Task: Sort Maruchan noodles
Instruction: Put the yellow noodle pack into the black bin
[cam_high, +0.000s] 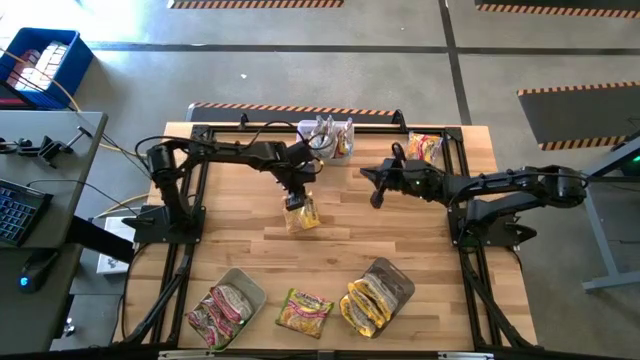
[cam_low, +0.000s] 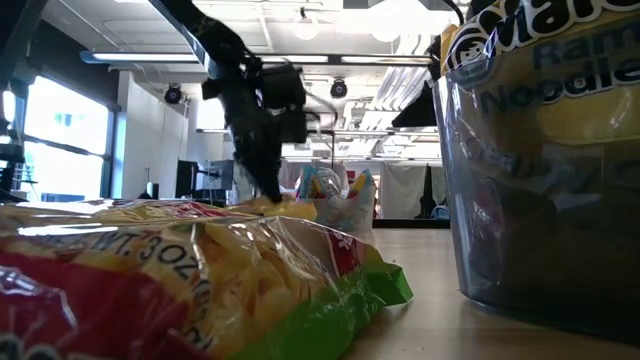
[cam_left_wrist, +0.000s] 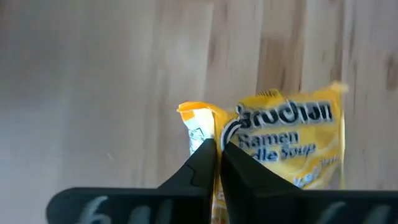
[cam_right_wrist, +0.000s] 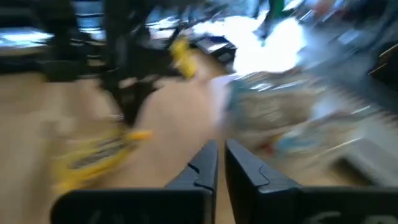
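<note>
Your left gripper (cam_left_wrist: 217, 149) had pinched shut on a yellow Maruchan ramen packet (cam_left_wrist: 289, 143) at mid-desk, its long axis running away from the fingertips, its lower part hidden. Your right gripper (cam_high: 377, 197) hung closed, empty.

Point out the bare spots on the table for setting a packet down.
Bare: wood right of the yellow packet, below the right gripper, and the table's left middle. Crowded: front edge with two tubs and a loose packet; back edge.
</note>
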